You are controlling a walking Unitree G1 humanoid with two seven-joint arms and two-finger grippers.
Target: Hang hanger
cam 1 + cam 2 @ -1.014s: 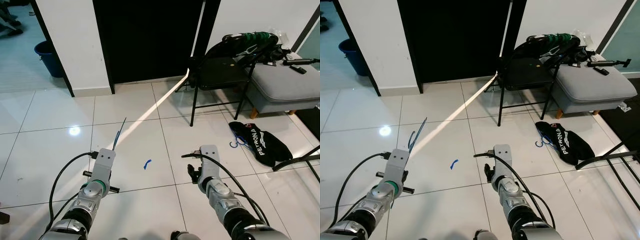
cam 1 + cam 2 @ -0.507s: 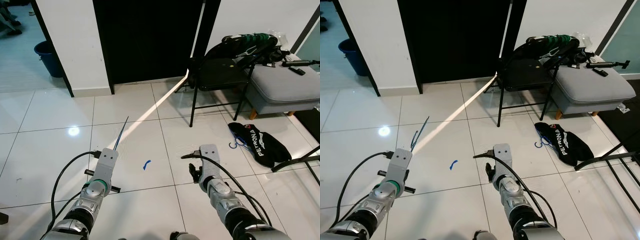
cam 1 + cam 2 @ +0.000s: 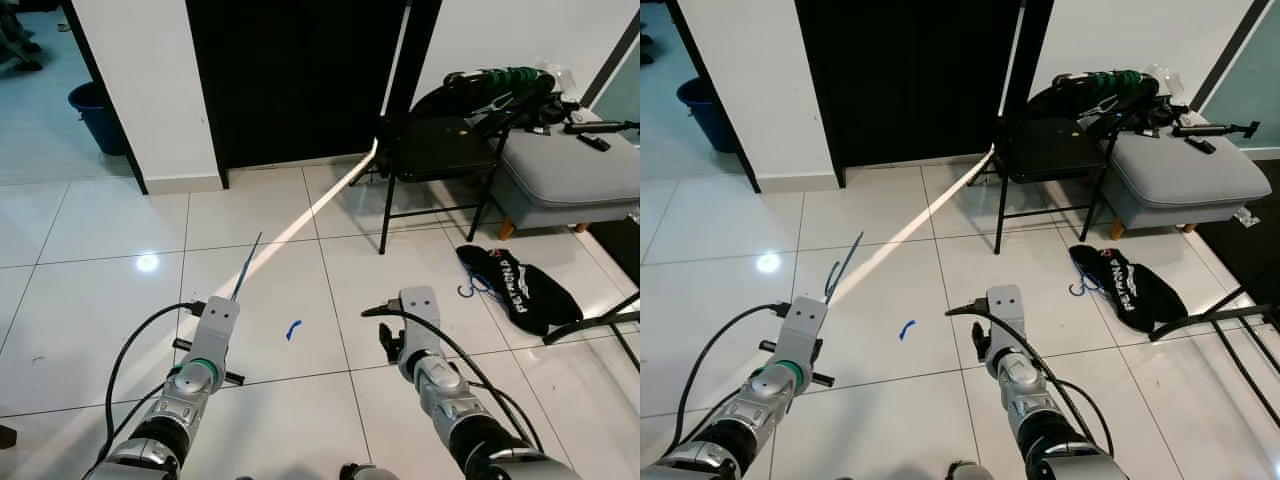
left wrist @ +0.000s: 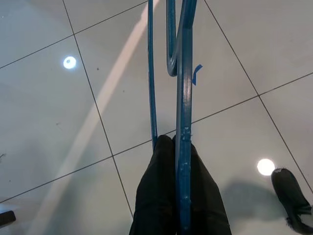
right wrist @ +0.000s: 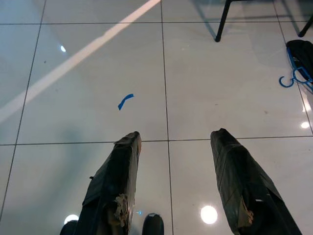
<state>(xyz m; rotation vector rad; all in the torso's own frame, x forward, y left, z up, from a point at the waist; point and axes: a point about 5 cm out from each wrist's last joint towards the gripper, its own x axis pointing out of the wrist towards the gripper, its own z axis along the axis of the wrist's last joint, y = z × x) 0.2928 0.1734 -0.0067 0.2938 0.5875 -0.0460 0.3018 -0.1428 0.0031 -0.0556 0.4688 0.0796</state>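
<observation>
Blue hanger (image 4: 183, 98) clamped in left gripper (image 4: 177, 147), held over open floor tiles (image 3: 90, 300).
Right gripper (image 5: 173, 142) jaws spread, empty. Folding chair (image 3: 440, 150) and black garment (image 3: 520, 290) stand well apart at right.

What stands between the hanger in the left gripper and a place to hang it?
No rail shows, so the path cannot be judged. The left gripper is shut on the blue hanger over bare tiled floor; the black chair stands ahead right.

hanger (image 4: 183, 98) top cut off (wrist view)
</observation>
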